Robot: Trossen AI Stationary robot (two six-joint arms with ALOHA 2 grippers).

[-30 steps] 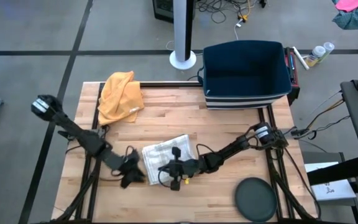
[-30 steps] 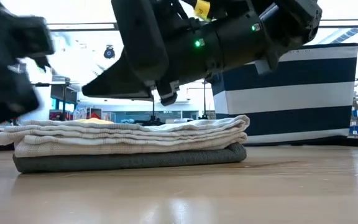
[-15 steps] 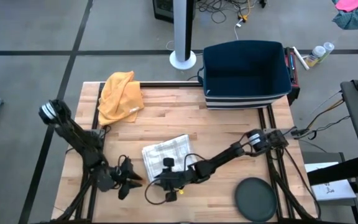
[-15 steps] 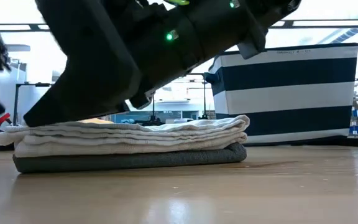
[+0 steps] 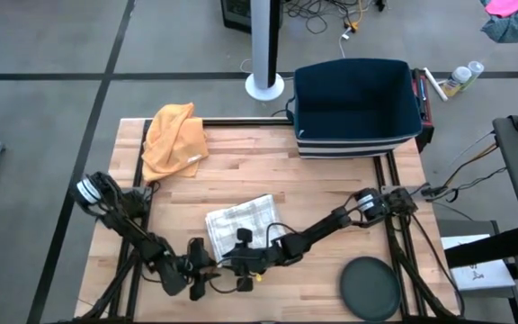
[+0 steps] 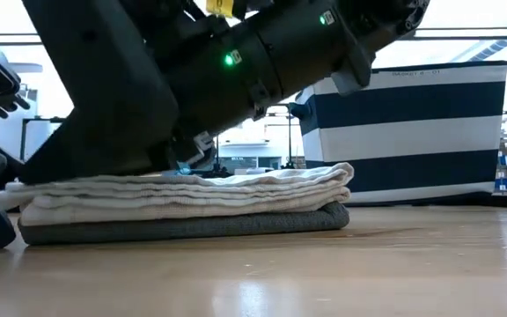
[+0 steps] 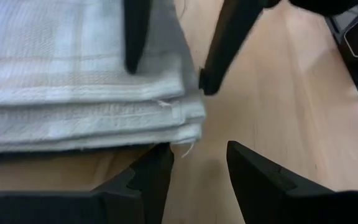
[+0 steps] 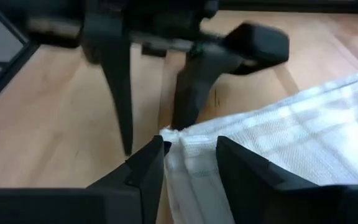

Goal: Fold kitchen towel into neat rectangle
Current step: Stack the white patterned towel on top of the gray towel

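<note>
Inspecting from the near table edge: the left gripper (image 5: 198, 277) has swung in from the towel's left side and now sits low at the front, jaws parted, holding nothing. The right gripper (image 5: 241, 261) is closing again, its fingers still apart over the towel's near corner, gripping nothing. Judgement: the last fold is laid and both arms are still at the towel. The kitchen towel (image 5: 244, 223) lies mid-table as a compact, multi-layered rectangle, edges fairly square. Further back sit an orange cloth (image 5: 174, 137) and a navy bin (image 5: 356, 108)
</note>
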